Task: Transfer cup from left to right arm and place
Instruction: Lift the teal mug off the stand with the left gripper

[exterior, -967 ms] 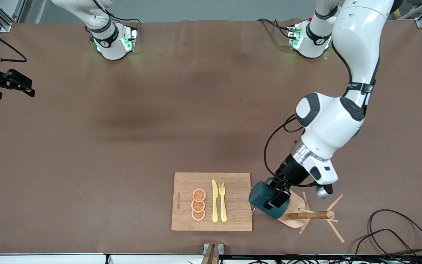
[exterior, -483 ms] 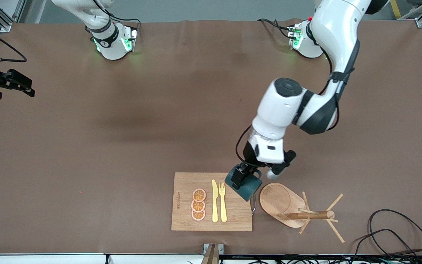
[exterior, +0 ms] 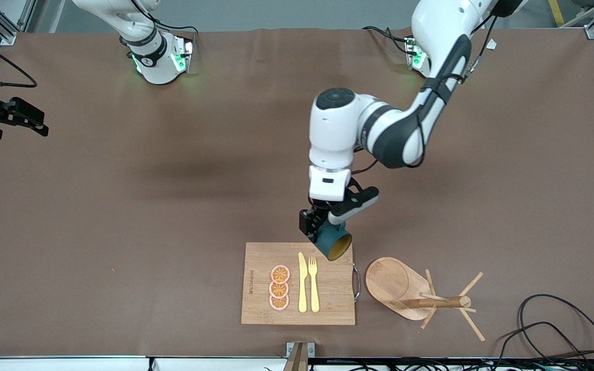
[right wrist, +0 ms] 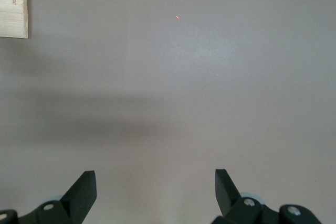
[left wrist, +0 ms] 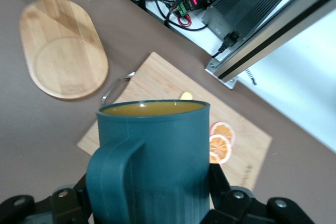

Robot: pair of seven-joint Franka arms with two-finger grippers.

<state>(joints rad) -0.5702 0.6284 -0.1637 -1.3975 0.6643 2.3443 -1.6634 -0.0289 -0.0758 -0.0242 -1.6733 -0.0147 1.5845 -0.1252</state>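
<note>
My arms are glossy white shells with dark grey joint bands and caps, black cables looping along them, green lights glowing at both bases, and matte black fingers (right wrist: 84,190) with small round screws.

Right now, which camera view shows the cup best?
The left wrist view: the cup fills it, showing ribbed teal side, loop handle and yellowish inside, clamped in the left hand. The front view shows the cup small, tilted over the cutting board's edge. The right wrist view shows only the open right hand over bare table and a corner of the cutting board.
</note>
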